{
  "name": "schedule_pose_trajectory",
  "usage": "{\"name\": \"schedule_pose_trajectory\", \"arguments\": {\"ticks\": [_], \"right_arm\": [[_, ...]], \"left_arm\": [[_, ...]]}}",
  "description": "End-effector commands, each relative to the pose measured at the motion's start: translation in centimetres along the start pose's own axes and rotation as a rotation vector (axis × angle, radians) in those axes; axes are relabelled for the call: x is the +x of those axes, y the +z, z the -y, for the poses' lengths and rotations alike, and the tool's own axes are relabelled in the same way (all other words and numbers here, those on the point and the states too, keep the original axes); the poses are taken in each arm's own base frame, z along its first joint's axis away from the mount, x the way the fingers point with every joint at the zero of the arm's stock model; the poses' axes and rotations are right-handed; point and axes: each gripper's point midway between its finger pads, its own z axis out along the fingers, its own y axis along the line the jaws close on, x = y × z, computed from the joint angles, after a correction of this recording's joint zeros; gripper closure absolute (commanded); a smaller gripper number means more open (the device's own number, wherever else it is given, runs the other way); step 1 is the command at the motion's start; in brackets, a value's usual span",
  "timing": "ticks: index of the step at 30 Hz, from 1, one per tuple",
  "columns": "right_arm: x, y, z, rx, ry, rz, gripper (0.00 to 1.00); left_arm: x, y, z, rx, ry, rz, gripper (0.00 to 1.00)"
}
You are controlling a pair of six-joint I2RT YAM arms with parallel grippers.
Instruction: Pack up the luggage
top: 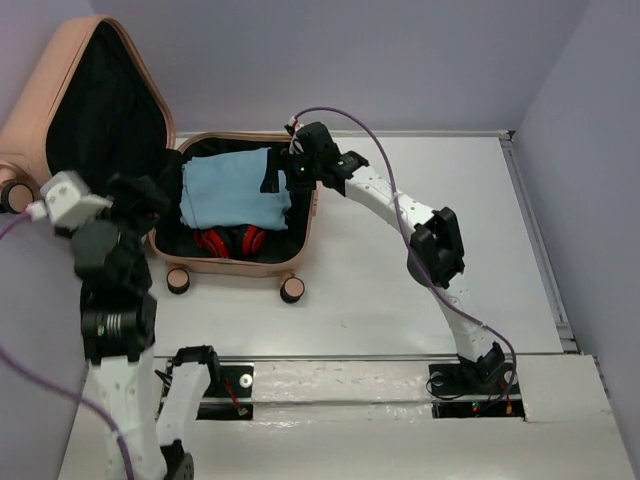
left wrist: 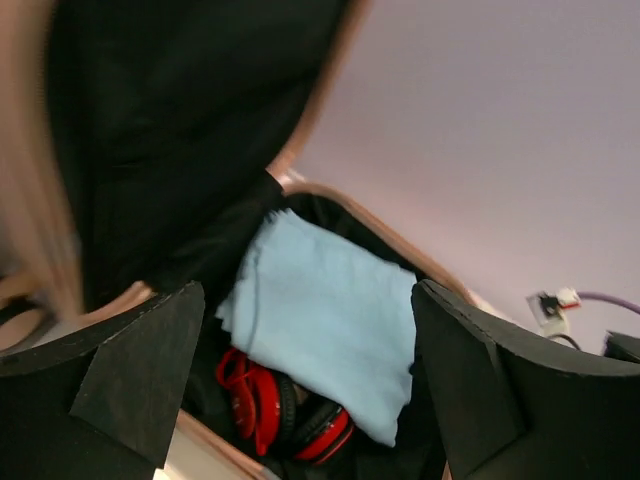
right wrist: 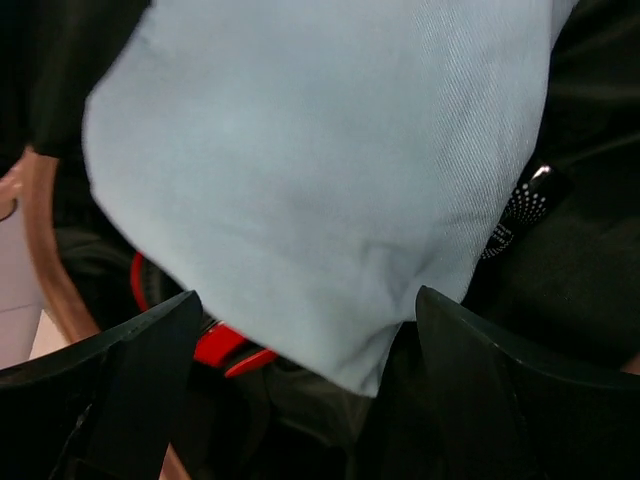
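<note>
Luggage (top: 240, 268) lies open, wheels (top: 292, 290) toward the arm bases (top: 470, 378), lid (top: 100, 110) raised left. The left gripper (left wrist: 305, 370) and right gripper (right wrist: 305, 370) stand spread, empty. Dotted mark (right wrist: 515, 215) illegible.

On my overhead feed I see a folded light-blue cloth (top: 235, 188) lying flat, toward the far left corner of the white table (top: 420, 290). Red headphones (top: 230, 241) sit on the cloth's near side, touching its near edge and partly under it. Only the red cups and a bit of band show from where I watch. In the right wrist feed a small black thing with white dots (right wrist: 520, 215) lies just beside the cloth's edge; I cannot tell what it is. A raised lip (top: 540, 250) runs along the table's right edge. Pale lavender walls (top: 400, 60) stand behind the far edge and along the right side.
</note>
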Motion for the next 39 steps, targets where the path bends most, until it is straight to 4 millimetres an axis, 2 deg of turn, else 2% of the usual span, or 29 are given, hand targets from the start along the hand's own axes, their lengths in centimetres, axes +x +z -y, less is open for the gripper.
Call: {"name": "schedule_pose_trajectory", "arguments": {"ticks": [1, 2, 3, 5, 6, 7, 8, 9, 10, 11, 13, 14, 15, 16, 17, 19, 22, 24, 25, 26, 27, 28, 29, 31, 32, 36, 37, 38, 39], "right_arm": [[-7.5, -9.6, -7.4, -0.119, -0.170, 0.199, 0.07], [-7.5, -10.5, -7.8, -0.130, -0.178, 0.205, 0.07], [-8.3, -12.9, -9.1, -0.151, -0.198, 0.238, 0.07], [-7.0, -13.7, -8.8, -0.157, -0.212, 0.224, 0.07], [-6.6, -14.4, -8.8, -0.158, -0.218, 0.228, 0.08], [-7.4, -17.2, -10.4, -0.197, -0.241, 0.284, 0.08], [-4.9, -16.4, -8.8, -0.180, -0.229, 0.232, 0.10], [-4.6, -17.1, -9.1, -0.201, -0.239, 0.252, 0.11], [-4.5, -19.6, -9.9, -0.221, -0.251, 0.285, 0.12], [-3.0, -18.2, -8.6, -0.207, -0.240, 0.254, 0.12], [-0.3, -19.1, -6.9, -0.185, -0.233, 0.256, 0.10], [1.9, -19.0, -5.4, -0.160, -0.227, 0.230, 0.07], [2.7, -18.8, -4.6, -0.146, -0.226, 0.220, 0.05], [3.3, -18.4, -3.8, -0.122, -0.223, 0.215, 0.03], [4.0, -17.9, -3.0, -0.103, -0.220, 0.198, 0.02], [6.0, -16.5, -1.4, -0.079, -0.207, 0.144, 0.02], [7.1, -14.9, -0.3, -0.069, -0.188, 0.126, 0.02], [7.4, -13.9, 0.5, -0.046, -0.174, 0.116, 0.02], [8.1, -12.7, 1.5, -0.024, -0.165, 0.089, 0.02], [7.7, -12.2, 1.6, -0.015, -0.162, 0.090, 0.03], [7.8, -11.6, 2.1, 0.003, -0.155, 0.083, 0.03], [8.5, -10.6, 3.1, 0.032, -0.140, 0.058, 0.04], [8.1, -10.2, 3.3, 0.045, -0.134, 0.066, 0.07], [8.9, -8.9, 4.1, 0.058, -0.120, 0.036, 0.11], [8.9, -8.6, 4.1, 0.055, -0.117, 0.029, 0.22], [9.1, -7.4, 4.1, 0.042, -0.091, 0.014, 0.43], [8.9, -7.3, 4.0, 0.039, -0.087, 0.017, 0.57], [9.0, -7.1, 4.1, 0.041, -0.079, 0.016, 0.57], [9.1, -7.0, 4.1, 0.040, -0.070, 0.015, 0.65]], "left_arm": [[-2.5, -6.5, -7.9, -0.297, -0.080, 0.258, 0.09], [-3.4, -7.9, -8.7, -0.322, -0.099, 0.314, 0.12], [-4.2, -9.3, -10.6, -0.421, -0.112, 0.368, 0.13], [-3.1, -9.5, -12.8, -0.559, -0.084, 0.353, 0.12], [-2.9, -9.3, -13.2, -0.590, -0.065, 0.353, 0.12], [-3.5, -8.5, -13.0, -0.593, -0.072, 0.386, 0.12], [-3.1, -7.9, -13.4, -0.624, -0.008, 0.375, 0.12], [-3.2, -6.4, -13.4, -0.673, 0.023, 0.372, 0.12], [-2.9, -5.4, -13.4, -0.700, 0.058, 0.353, 0.11], [-2.9, -4.6, -13.5, -0.731, 0.097, 0.333, 0.11], [-3.3, -1.9, -13.2, -0.780, 0.151, 0.296, 0.10], [-4.7, -1.4, -12.6, -0.775, 0.143, 0.316, 0.10], [-5.2, -0.4, -12.2, -0.778, 0.144, 0.314, 0.10], [-4.4, 1.4, -12.4, -0.805, 0.179, 0.263, 0.10], [-5.6, 1.8, -11.9, -0.812, 0.168, 0.278, 0.10], [-5.2, 3.3, -12.6, -0.868, 0.222, 0.248, 0.11], [-4.5, 4.2, -13.8, -0.911, 0.265, 0.230, 0.14], [-3.7, 4.4, -15.5, -0.952, 0.278, 0.212, 0.24], [-3.4, 4.8, -15.8, -0.960, 0.285, 0.204, 0.29], [-3.1, 5.0, -16.2, -0.970, 0.305, 0.192, 0.40], [-3.0, 5.1, -16.3, -0.974, 0.315, 0.191, 0.44], [-2.9, 5.5, -16.4, -0.973, 0.323, 0.190, 0.54], [-2.9, 5.7, -16.2, -0.960, 0.330, 0.184, 0.75], [-2.9, 6.0, -16.0, -0.939, 0.333, 0.181, 0.94], [-2.9, 6.1, -15.9, -0.929, 0.332, 0.179, 0.94], [-2.1, 6.2, -13.5, -0.813, 0.334, 0.178, 0.94], [-2.0, 6.0, -11.7, -0.750, 0.327, 0.195, 0.94], [-1.5, 5.9, -10.6, -0.717, 0.331, 0.194, 0.94], [-0.8, 5.5, -9.9, -0.703, 0.350, 0.187, 0.94]]}}
